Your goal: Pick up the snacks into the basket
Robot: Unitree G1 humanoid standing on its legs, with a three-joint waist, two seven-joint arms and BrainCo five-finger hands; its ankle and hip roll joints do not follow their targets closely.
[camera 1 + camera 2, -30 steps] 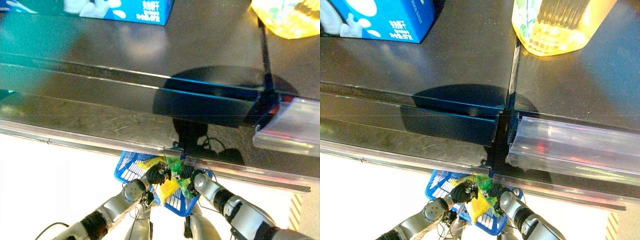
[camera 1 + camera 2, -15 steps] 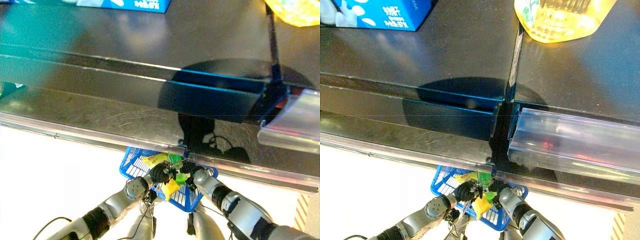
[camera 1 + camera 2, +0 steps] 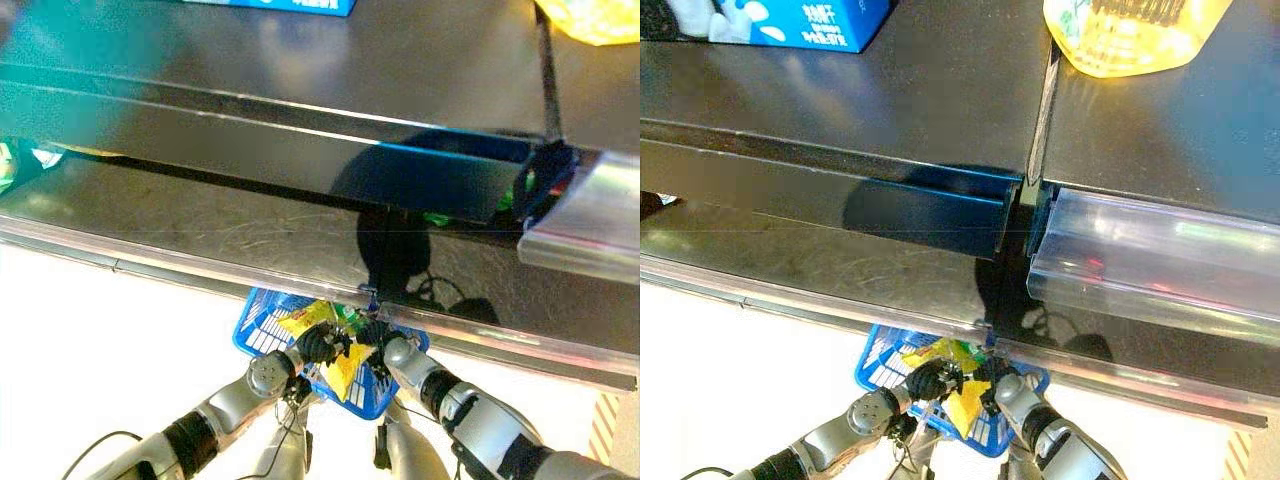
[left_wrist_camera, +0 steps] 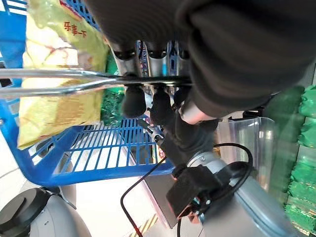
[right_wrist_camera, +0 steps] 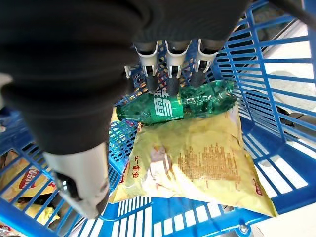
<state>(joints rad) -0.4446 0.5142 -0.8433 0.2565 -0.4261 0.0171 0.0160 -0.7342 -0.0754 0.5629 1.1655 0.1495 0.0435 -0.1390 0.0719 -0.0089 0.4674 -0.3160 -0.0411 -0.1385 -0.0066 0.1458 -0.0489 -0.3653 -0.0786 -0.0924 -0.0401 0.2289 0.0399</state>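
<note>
We judge the step in hand to be settling the green bottle into the blue basket [image 5: 276, 123]. To do it well we keep the left hand [image 3: 318, 345] firm on the wire handle [image 4: 54, 81], its fingers [image 4: 132, 101] curled round it, basket level. The right hand [image 5: 170, 74] hangs over the load, fingers [image 5: 154, 81] straight and holding nothing; we lift it clear without snagging the mesh.

The yellow snack bag [image 5: 197, 158] lies flat in the basket at lower centre of the head views, glossy, crinkled, puffed. A green bottle [image 5: 177, 106] lies on its side touching the bag's upper edge.
</note>
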